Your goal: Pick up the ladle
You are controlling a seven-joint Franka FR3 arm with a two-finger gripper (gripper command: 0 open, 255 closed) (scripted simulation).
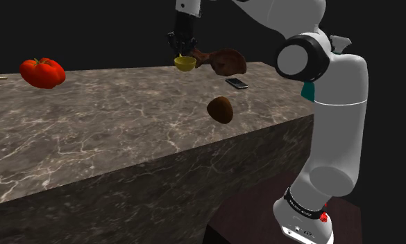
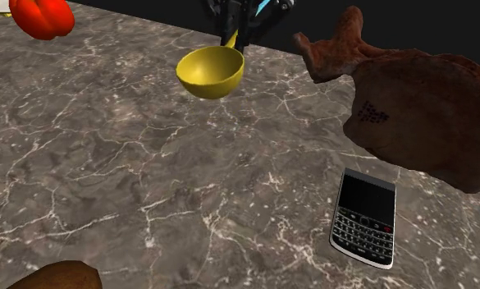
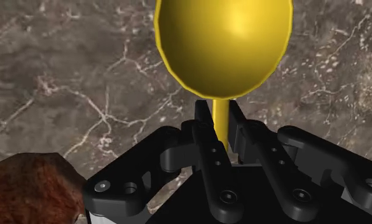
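Above veined marble counter [image 1: 125, 132], end effector [image 3: 220, 125] pinches round-bowled glossy yellow ladle [image 3: 222, 44].

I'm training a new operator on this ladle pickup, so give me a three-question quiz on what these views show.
1. True or false: the jaws are shut on the handle of the ladle.
2. The black phone lies: A) flat on the marble counter B) in the ladle's bowl C) between the jaws.
3. Fill in: the ladle's bowl is ___ in colour.
Key: 1 true; 2 A; 3 yellow.
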